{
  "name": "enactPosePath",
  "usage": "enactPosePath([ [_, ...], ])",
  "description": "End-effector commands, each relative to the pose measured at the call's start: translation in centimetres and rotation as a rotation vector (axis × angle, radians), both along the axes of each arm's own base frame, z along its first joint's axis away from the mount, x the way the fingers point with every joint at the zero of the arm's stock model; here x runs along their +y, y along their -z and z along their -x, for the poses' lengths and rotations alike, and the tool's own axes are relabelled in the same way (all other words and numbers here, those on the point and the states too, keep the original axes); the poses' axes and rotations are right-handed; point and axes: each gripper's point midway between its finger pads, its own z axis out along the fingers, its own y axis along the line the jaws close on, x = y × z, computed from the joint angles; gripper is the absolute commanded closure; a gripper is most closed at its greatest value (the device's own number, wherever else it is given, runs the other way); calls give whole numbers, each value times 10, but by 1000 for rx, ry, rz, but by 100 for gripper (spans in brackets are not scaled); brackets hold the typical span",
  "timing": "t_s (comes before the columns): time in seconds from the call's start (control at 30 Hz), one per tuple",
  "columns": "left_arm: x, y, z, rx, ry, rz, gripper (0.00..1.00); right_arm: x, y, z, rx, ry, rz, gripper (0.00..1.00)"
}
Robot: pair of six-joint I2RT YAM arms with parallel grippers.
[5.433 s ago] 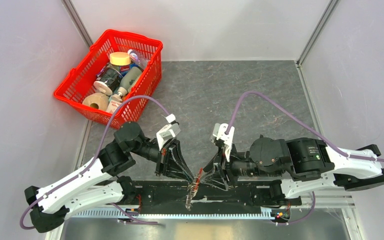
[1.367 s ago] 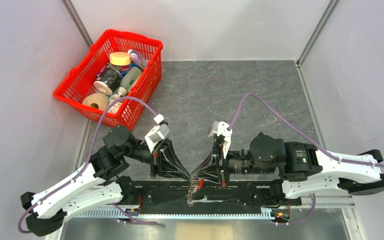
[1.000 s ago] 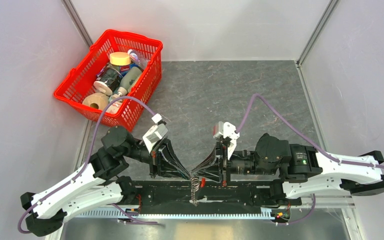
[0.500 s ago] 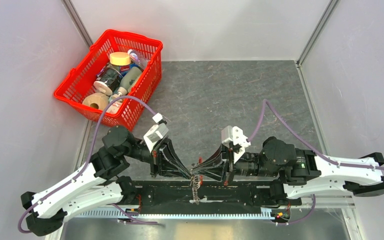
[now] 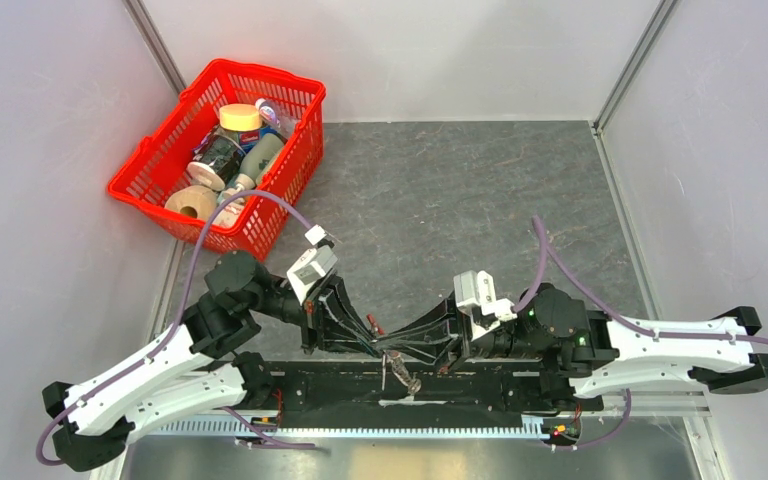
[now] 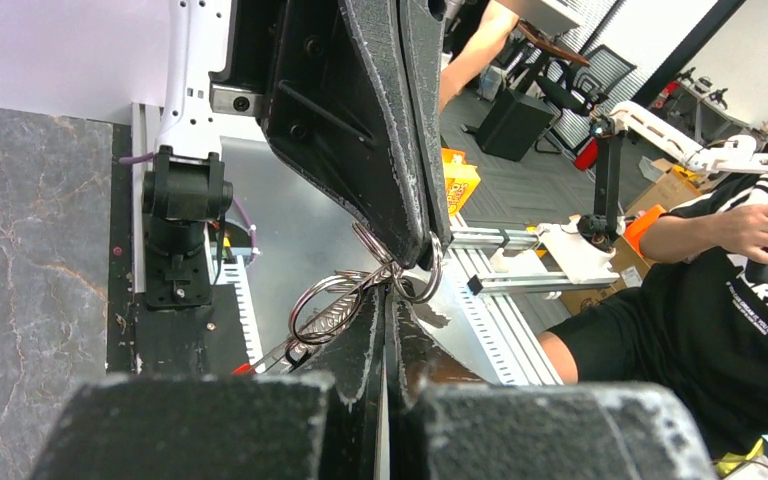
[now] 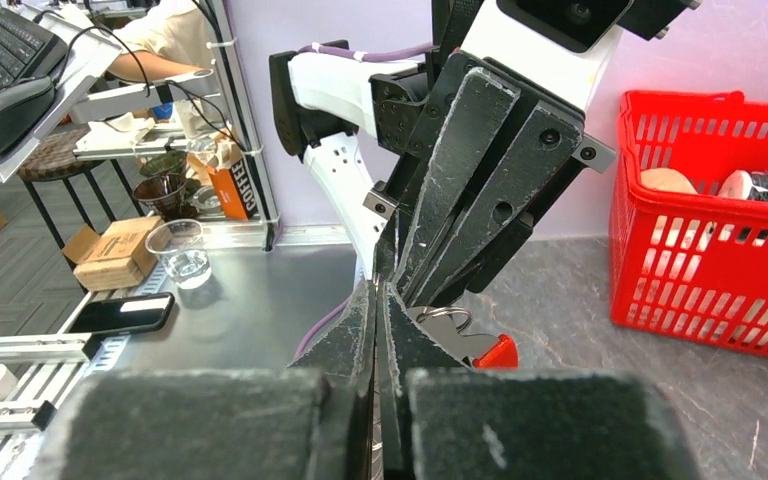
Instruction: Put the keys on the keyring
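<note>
right gripper (image 5: 397,348) dropped, left gripper (image 6: 385,300) seemingly pinching keyring (image 5: 398,372)

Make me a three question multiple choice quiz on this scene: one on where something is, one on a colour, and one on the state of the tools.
1. Where does the red basket stand?
A. far left corner of the table
B. near right corner
C. dead centre

2. What colour is the tag on the keyring?
A. blue
B. red
C. green

3. How do the left tool and right tool stand?
A. both wide open
B. left open, right shut
C. both shut

Answers:
1 A: the top view shows it in the far left corner.
2 B: the right wrist view shows a red tag beside a ring.
3 C: each wrist view shows its own jaws pressed together.
</note>
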Motion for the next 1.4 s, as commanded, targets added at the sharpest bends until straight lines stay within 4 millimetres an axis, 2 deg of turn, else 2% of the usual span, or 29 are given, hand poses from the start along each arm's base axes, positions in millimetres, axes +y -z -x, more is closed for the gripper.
enactPosePath([
  [0.0, -3, 0, -1, 0, 10, 0, 98, -14, -53, 4, -45, -12, -237, 100],
  [0.37, -5, -1, -2, -1, 6, 4, 98, -23, -48, -8, 41, 45, -399, 100],
  [0.77, -6, -3, -3, -4, 7, 10, 98, -15, -42, -11, 133, 35, -488, 100],
  [1.37, 4, -15, 3, -42, 5, 69, 98, 0, -43, -1, 275, -74, -570, 100],
])
